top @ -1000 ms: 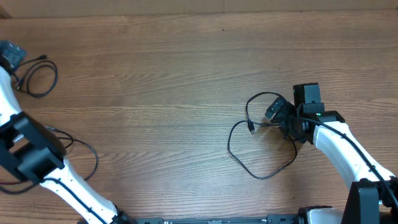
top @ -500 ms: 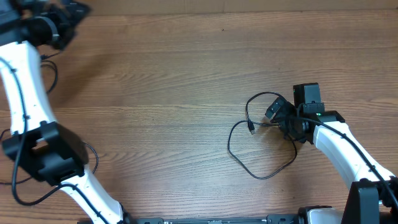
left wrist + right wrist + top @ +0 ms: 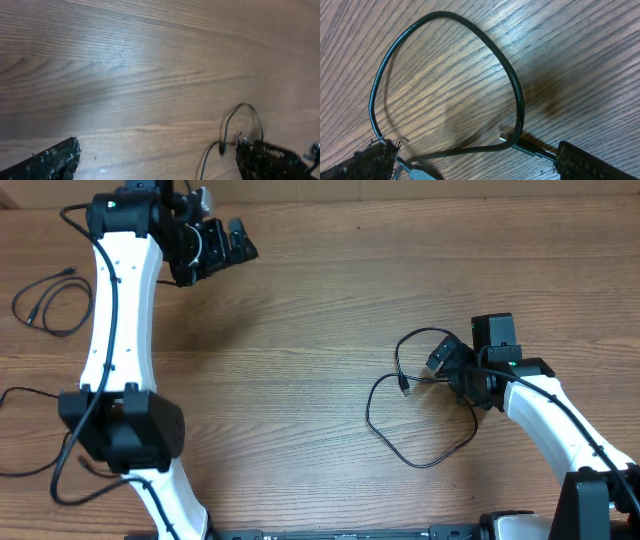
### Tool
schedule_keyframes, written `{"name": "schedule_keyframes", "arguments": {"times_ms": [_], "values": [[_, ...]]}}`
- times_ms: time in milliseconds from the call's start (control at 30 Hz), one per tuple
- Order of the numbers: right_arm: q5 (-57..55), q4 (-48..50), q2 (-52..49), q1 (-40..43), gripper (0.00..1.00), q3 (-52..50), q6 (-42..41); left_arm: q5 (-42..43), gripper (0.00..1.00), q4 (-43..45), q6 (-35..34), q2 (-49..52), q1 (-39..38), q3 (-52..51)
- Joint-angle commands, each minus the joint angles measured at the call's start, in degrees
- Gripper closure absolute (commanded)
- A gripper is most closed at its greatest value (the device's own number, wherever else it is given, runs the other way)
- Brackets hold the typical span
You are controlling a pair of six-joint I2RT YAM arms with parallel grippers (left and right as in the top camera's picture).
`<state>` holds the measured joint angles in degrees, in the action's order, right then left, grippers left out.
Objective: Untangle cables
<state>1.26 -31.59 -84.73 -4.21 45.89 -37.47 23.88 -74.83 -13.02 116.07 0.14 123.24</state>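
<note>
Left gripper point(image 3: 243, 243): released, fingers spread wide, nothing between them; located upper left of the overhead frame, above the wooden table point(image 3: 300, 330). Right gripper point(image 3: 450, 370): released, right of centre, fingers spread either side of a loop of the tangled cables point(image 3: 442, 14); one looped cable point(image 3: 89, 302) lies apart at far left.

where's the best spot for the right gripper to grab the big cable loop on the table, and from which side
Take the big loop on its bare lower curve, away from the tangle by the right gripper. Come straight down with the jaws open astride the cord: it is thin and lies flat on the table, so a sideways approach would likely just push it.
</note>
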Motion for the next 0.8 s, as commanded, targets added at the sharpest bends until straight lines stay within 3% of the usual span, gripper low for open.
{"name": "schedule_keyframes", "arguments": {"times_ms": [0, 200, 367, 433, 500, 567, 667, 767], "values": [[-0.09, 0.17, 0.04, -0.22, 0.0, 0.17, -0.04, -3.74, 0.01, -1.33, 3.02, -7.78, -2.67, 0.28], [2.38, 0.7, 0.04, -0.22, 0.0, 0.17, -0.04, -11.04, 0.01, -5.51, 4.02, -14.01, -8.48, -0.39], [3.13, -4.79, 0.07, -0.22, 0.0, 0.2, 0.55, -17.46, 0.0, -2.25, 0.28, -19.32, -13.22, -9.57], [5.81, -5.9, 0.15, -0.2, 0.0, 0.2, 4.74, -21.03, 0.0, 6.01, -3.89, -25.29, -15.13, -22.91], [7.74, -6.29, 0.83, -0.2, 0.0, 0.31, 7.02, -21.99, 0.0, 11.52, -5.42, -29.68, -15.58, -32.06], [7.89, -7.98, 3.65, -0.2, 0.0, 0.92, 7.78, -20.81, 0.01, 21.14, -5.86, -37.97, -15.56, -47.78], [7.87, -10.88, 10.67, -0.2, 0.0, 3.08, 7.74, -15.47, 0.0, 33.9, -0.39, -46.1, -17.2, -64.5], [7.82, -13.75, 17.42, -0.17, 0.0, 4.72, 7.58, -15.04, 0.0, 39.69, 2.45, -47.28, -21.07, -70.66]]}}
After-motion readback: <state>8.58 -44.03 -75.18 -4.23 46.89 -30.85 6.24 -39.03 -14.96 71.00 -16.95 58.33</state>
